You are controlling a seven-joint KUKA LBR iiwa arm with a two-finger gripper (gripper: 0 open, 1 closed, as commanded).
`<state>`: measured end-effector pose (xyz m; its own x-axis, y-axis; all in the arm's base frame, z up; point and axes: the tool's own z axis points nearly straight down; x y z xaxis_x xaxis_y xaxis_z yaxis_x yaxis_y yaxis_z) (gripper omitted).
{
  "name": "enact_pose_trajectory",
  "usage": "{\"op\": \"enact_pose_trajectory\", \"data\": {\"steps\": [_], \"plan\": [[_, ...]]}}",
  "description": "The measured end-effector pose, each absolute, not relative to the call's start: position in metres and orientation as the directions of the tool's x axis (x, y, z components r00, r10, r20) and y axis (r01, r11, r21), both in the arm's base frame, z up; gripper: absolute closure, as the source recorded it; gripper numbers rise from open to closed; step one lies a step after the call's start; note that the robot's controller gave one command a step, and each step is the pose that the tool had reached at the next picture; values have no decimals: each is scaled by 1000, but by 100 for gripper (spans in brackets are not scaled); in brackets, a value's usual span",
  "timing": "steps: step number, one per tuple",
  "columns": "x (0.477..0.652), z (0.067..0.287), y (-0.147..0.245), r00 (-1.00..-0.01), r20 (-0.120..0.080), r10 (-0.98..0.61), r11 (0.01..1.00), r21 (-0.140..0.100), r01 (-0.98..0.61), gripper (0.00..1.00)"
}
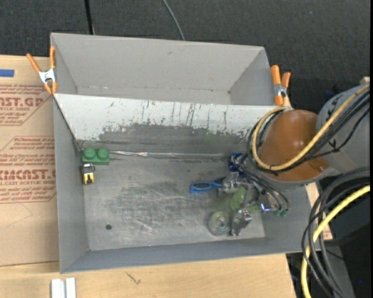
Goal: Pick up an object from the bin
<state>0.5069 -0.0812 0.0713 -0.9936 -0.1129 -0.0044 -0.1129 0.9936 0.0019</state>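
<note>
- Clutter by jaws: blue plastic piece just beside them, on the side facing the green block; that spot is in plain view.
- Small yellow-black bit just below green block.
- Pale green roundish thing: well apart from green block, right and lower, close against jaws.
- Jaw opening: can't tell.
- Bin: scuffed grey metal.
</note>
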Motion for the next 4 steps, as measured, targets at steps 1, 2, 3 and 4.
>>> {"op": "enact_pose_trajectory", "data": {"steps": [1, 2, 3, 4], "plan": [[507, 73, -82, -994, -2, -112, 994, 1, -112, 100], [530, 216, -100, -901, -7, -433, 901, -5, -433, 100], [529, 213, -99, -902, -3, -432, 902, 1, -432, 0], [574, 74, -99, -693, -10, -721, 693, -3, -721, 0]]}}
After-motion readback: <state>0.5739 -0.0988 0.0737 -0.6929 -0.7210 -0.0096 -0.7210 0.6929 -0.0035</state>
